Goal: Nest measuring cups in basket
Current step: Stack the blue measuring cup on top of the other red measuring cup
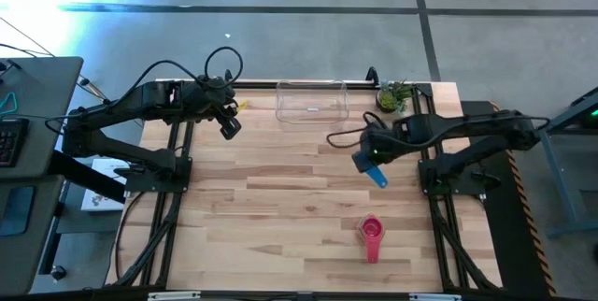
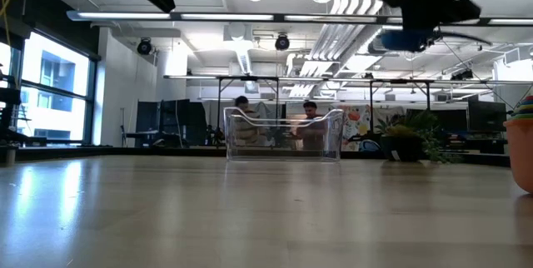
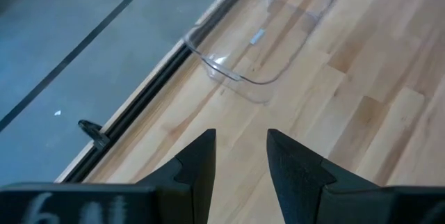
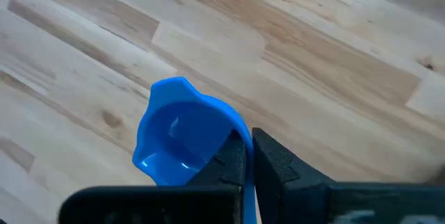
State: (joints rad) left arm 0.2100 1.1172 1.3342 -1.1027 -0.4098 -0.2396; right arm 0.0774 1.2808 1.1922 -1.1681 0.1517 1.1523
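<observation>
Two dark arms work over the pale butcher-block table [image 1: 280,207]. At its far edge stands the basket [image 1: 312,101], a clear, rounded-corner plastic bin whose long axis runs along that edge, with nothing visible inside. The right gripper [image 4: 248,156] is clamped on the rim of a glossy blue measuring cup [image 4: 184,140], carried above the boards; the basket lies away from it toward the far side and leftward. The left gripper [image 3: 240,156] (nearer the bin) hovers, fingers parted, holding nothing. A pink measuring cup [image 1: 372,236] lies near the front edge.
</observation>
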